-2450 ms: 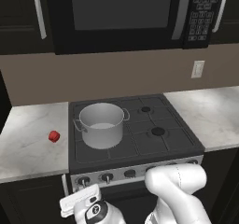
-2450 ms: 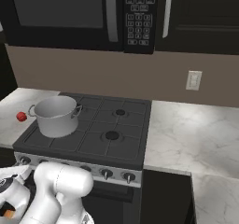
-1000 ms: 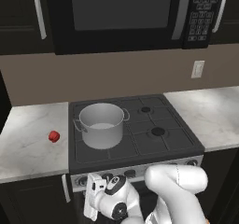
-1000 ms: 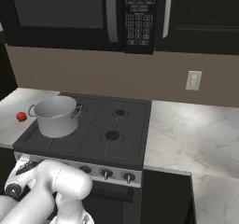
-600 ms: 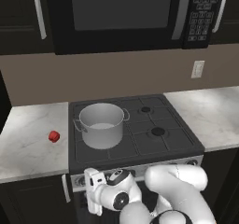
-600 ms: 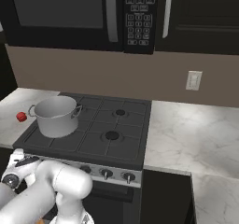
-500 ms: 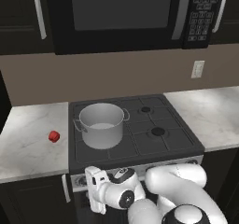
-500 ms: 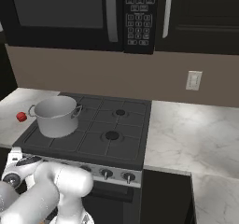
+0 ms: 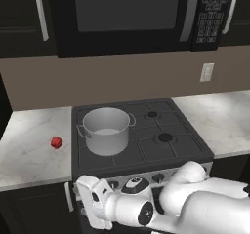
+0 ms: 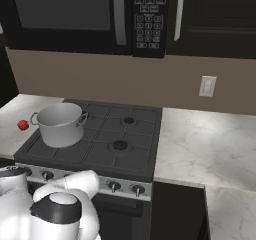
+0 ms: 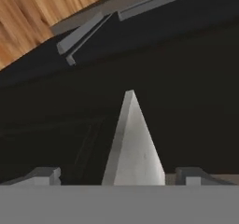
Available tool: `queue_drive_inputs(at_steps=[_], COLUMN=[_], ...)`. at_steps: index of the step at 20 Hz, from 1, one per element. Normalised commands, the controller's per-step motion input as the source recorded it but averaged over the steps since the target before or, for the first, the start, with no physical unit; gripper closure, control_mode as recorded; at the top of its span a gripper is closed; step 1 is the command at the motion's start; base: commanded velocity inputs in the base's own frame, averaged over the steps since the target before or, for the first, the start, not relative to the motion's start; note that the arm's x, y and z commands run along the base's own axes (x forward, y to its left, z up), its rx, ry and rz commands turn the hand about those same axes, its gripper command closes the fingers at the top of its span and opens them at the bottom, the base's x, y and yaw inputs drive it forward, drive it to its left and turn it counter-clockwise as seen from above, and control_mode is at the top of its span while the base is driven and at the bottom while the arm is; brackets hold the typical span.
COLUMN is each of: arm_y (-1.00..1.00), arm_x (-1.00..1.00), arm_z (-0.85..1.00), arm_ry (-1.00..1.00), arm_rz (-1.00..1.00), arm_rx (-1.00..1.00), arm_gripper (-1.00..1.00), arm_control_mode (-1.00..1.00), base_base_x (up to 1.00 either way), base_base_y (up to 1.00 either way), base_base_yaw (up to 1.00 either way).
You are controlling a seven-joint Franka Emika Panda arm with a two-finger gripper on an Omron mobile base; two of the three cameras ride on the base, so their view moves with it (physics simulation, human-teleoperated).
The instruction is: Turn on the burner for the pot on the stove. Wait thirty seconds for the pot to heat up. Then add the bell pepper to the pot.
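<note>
The silver-grey pot (image 9: 106, 129) (image 10: 60, 123) stands on the front left burner of the black stove (image 9: 161, 152) (image 10: 134, 149), with no lid on it. The small red bell pepper (image 9: 56, 142) (image 10: 22, 125) lies on the marble counter to the pot's left. My gripper (image 11: 119, 175) hangs low in front of the stove's left end, below the silver strip of knobs (image 9: 157, 177) (image 10: 114, 186). Its hand (image 9: 92, 204) is white and blocky. The two fingertips (image 11: 45, 174) stand wide apart, open, holding nothing. A pale wedge-shaped edge rises between them against dark cabinet fronts.
A microwave (image 9: 132, 13) hangs over the stove. Marble counter (image 9: 222, 126) runs on both sides, with a wall outlet (image 9: 207, 72) at the right. Dark cabinet doors and wood floor (image 11: 42, 17) lie below. My own arm (image 9: 195, 208) crowds the space before the oven.
The hand has come up and a little right, still just under the knob strip. Its jaws have gone from shut to open. Pot and pepper have not moved.
</note>
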Motion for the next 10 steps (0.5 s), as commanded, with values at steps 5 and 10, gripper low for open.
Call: queue_drive_inputs(at_steps=[5, 10], arm_y=[0.0, 0.0], arm_x=[-0.28, -0.11], arm_z=[0.98, 0.84], arm_ry=[0.0, 0.0], arm_rz=[0.15, 0.08], arm_rx=[0.0, 0.0], arm_gripper=[-1.0, -1.0], arm_control_mode=[-1.0, -1.0], base_base_x=[0.0, 0.0], base_base_y=[0.0, 0.0], base_base_yaw=[0.0, 0.0])
